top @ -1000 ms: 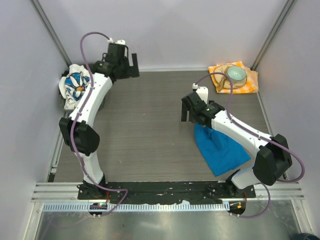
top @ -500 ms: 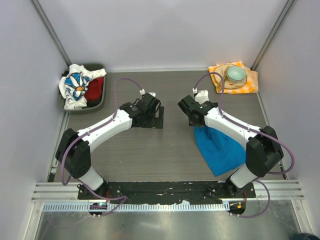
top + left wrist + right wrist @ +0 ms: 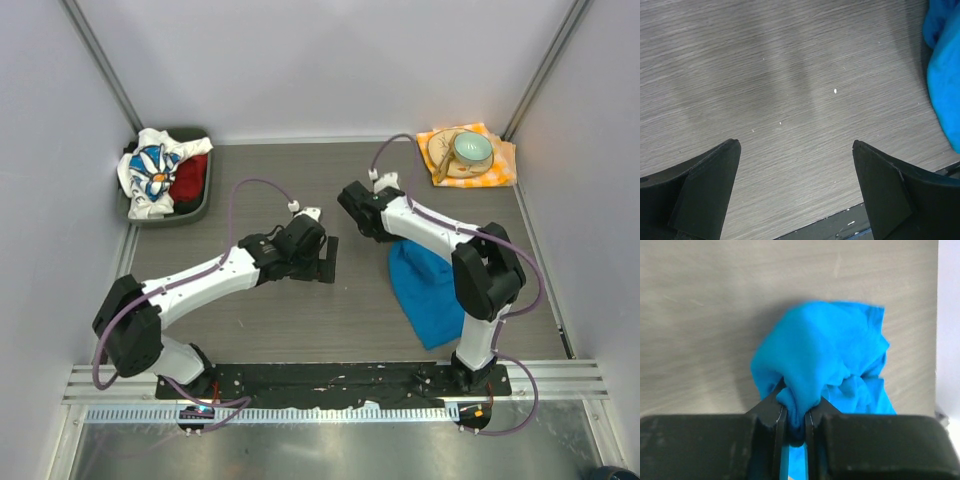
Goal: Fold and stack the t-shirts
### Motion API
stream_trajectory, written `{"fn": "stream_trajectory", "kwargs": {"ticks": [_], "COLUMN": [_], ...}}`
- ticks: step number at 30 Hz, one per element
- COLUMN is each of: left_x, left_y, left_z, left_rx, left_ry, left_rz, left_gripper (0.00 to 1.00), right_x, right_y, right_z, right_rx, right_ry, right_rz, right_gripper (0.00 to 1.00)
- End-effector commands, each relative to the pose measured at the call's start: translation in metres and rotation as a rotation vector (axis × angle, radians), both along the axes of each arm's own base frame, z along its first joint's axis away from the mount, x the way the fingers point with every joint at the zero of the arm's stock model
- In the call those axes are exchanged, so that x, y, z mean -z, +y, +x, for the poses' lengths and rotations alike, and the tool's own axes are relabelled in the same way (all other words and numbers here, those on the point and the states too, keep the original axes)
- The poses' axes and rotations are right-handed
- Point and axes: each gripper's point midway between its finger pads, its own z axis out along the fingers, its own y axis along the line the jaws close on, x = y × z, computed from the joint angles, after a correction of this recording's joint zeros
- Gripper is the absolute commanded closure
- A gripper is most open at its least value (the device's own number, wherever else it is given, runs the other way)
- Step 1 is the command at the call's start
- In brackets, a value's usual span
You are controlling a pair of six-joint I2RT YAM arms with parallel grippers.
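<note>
Three t-shirts: one bright blue, one white with blue daisies, one red; none is folded or stacked.
Blue t-shirt (image 3: 438,295): lies crumpled on the table (image 3: 270,190), right of centre, in front of the right arm's base. Its far end is bunched and gathered upward.
Right gripper (image 3: 794,412): jaws drawn almost together, pinching a thick fold of the blue t-shirt. In the right wrist view the cloth fills the narrow gap between the two fingers (image 3: 771,420) and bulges out beyond them.
Left gripper (image 3: 795,145): jaws spread to full width, holding nothing. It hangs over bare table near the centre, to the left of the blue t-shirt. In the left wrist view the blue cloth shows only at the right edge, clear of both fingers.
Daisy t-shirt (image 3: 150,170): heaped in the dark bin (image 3: 172,216) at the far left corner, spilling over its left rim.
Red t-shirt (image 3: 190,176): in the same bin, touching the daisy t-shirt on its right side.
Checked napkin (image 3: 500,165): far right corner, with a pale green bowl (image 3: 472,148) resting on it, well apart from both grippers.
</note>
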Motion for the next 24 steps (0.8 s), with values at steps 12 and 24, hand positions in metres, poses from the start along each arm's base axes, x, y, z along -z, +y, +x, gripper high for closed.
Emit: {"fn": "stream_trajectory", "kwargs": {"ticks": [12, 24], "left_x": [-0.037, -0.081], "left_y": [0.009, 0.026], "left_z": [0.009, 0.004], "left_rx": [-0.055, -0.063], "left_ry": [-0.129, -0.209], "left_rz": [-0.068, -0.087], "left_gripper": [0.00, 0.00], "right_x": [-0.334, -0.139], "right_y": [0.070, 0.002], "right_z": [-0.033, -0.070], "right_rx": [-0.236, -0.023], "right_ry": [-0.595, -0.298], "right_rz": [0.515, 0.148], "right_gripper": [0.99, 0.02]}}
